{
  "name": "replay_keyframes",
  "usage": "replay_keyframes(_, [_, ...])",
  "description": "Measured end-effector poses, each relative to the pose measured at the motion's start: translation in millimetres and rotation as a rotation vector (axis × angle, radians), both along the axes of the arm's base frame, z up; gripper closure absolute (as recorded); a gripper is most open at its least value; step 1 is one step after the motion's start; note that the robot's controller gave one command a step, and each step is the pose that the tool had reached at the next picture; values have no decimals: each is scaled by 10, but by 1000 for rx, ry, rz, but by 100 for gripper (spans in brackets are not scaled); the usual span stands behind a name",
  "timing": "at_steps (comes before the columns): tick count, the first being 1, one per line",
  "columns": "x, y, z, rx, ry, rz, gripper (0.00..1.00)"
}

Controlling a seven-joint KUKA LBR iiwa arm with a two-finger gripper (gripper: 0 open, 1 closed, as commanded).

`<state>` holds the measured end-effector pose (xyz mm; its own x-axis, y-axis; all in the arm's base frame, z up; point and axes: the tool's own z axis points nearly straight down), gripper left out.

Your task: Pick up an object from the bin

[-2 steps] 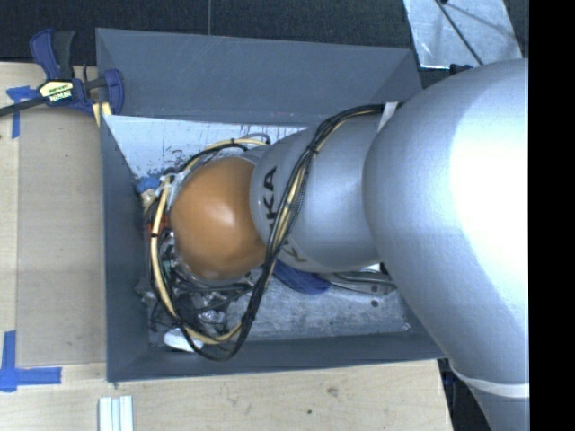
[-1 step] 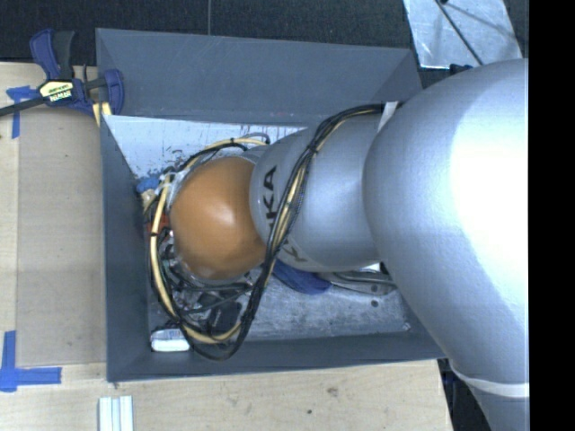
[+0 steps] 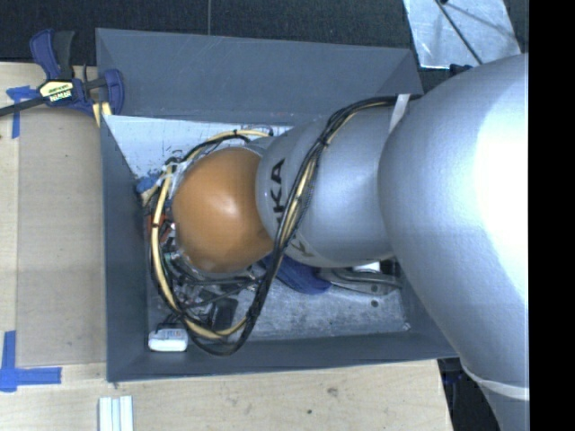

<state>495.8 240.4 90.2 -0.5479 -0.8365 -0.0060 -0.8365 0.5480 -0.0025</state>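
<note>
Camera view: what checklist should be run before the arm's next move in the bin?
1. Wrist inside bin walls: ok; orange cover sits over the grey bin's left half.
2. Thing beneath the wrist: cannot tell; hidden.
3. Anything held: cannot tell.
4. Cable loop clear of small white piece at near-left corner: cannot tell.
5. Loose things on the floor: ok; blue piece and metal tool lie beside the arm.

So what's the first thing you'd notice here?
The huge silver arm reaches in from the right over the grey bin. At its wrist a shiny orange dome, ringed with yellow and black cables, hangs over the bin's left half. A blue thing peeks out under the arm; a small white one lies in the lower-left corner.
</note>
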Motion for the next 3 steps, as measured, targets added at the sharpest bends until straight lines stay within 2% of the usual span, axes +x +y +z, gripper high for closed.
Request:
replay_keyframes(1, [9,6,44,0,0,-3,100])
replay_keyframes(2, [22,14,483,0,-1,-6,100])
replay_keyframes(3, [32,25,648,0,0,-10,100])
